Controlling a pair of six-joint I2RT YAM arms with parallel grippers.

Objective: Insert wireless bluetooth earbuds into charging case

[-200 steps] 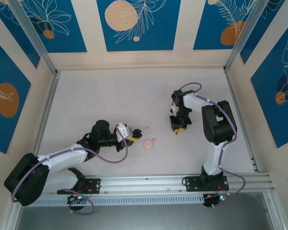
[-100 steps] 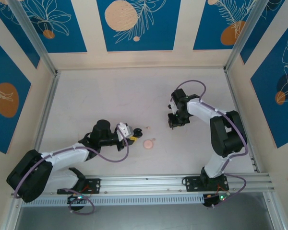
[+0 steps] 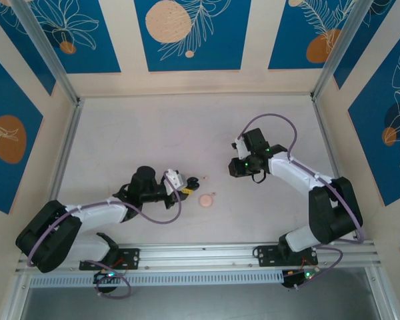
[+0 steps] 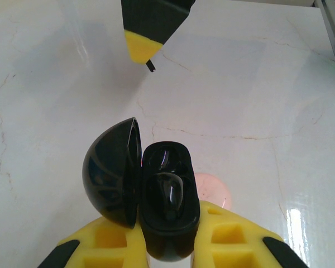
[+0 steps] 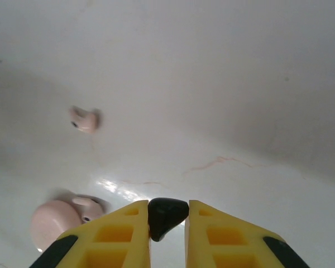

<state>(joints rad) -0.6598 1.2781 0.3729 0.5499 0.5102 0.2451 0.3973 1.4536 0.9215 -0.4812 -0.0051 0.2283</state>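
Left arm: white link shells between rounded black joint housings.
Right arm: white shells and black joints too; small green lights on the black wrist block.
Cables: thin, purple, one looping along each arm.
Left gripper: yellow fingers moulded with rectangular recesses, black at the outer corners.
Right gripper: matching yellow recessed fingers, black corners.
Bases: black mounts, each with a green light.

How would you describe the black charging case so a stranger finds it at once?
On the white table, find the left gripper; its yellow fingers clamp the black case. It is round, lid swung open, one black earbud seated inside, unlike the pink case lying nearby.
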